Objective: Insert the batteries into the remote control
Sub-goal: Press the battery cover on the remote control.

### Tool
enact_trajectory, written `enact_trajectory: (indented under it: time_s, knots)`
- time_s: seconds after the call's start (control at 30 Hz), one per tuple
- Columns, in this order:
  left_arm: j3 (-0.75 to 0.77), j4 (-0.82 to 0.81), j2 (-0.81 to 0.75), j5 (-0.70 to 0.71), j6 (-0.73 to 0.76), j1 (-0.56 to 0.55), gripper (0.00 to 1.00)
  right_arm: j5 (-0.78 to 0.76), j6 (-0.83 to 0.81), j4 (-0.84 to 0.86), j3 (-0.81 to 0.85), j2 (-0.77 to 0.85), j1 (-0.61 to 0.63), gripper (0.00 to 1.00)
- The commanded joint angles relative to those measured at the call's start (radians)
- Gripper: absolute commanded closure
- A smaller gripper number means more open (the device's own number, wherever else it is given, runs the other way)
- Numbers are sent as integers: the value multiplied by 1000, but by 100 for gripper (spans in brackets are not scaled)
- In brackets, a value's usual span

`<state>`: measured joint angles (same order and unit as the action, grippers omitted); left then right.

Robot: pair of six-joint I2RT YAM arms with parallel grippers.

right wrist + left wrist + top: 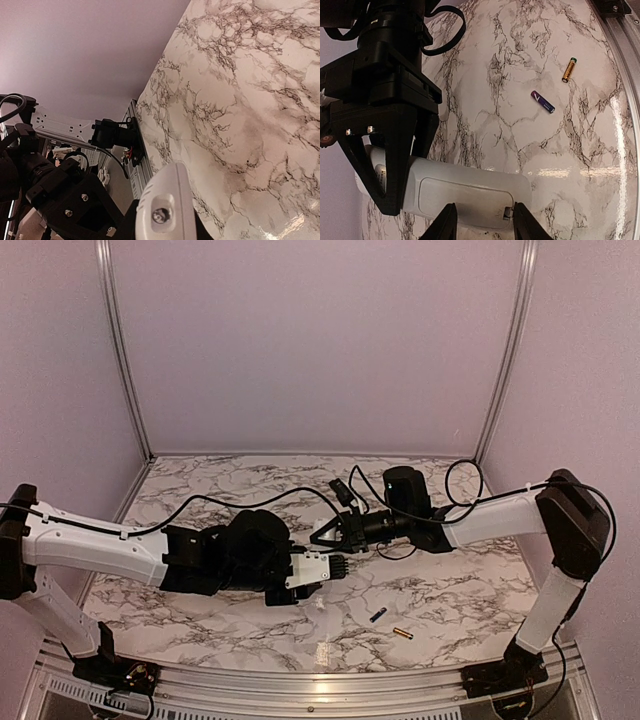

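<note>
Nearest, our left claw [485, 226] stands half spread, its tips over the near edge of the remote control [470, 192], clasping nothing. Just beyond it, our right claw [402, 182] is clamped tight on the remote's end. Farther past the left claw, on the table [520, 40], lie the blue battery [542, 101], then the gold battery [569, 69], apart.

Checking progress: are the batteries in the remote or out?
Out: the blue battery and gold battery lie on the table, apart from the remote.
</note>
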<state>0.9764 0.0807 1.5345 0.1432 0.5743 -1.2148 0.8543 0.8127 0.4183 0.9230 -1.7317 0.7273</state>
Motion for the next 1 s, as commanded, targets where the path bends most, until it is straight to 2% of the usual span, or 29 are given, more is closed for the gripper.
enact_trajectory:
  time_s: [0.0, 0.53, 0.97]
  knots:
    - [28, 32, 25, 36, 24, -6, 61, 23, 12, 32, 8, -3, 12, 100]
    - [10, -16, 41, 176, 78, -6, 68, 64, 41, 65, 3, -13, 30, 100]
    - [-24, -118, -49, 186, 82, -28, 68, 30, 47, 45, -4, -47, 31, 100]
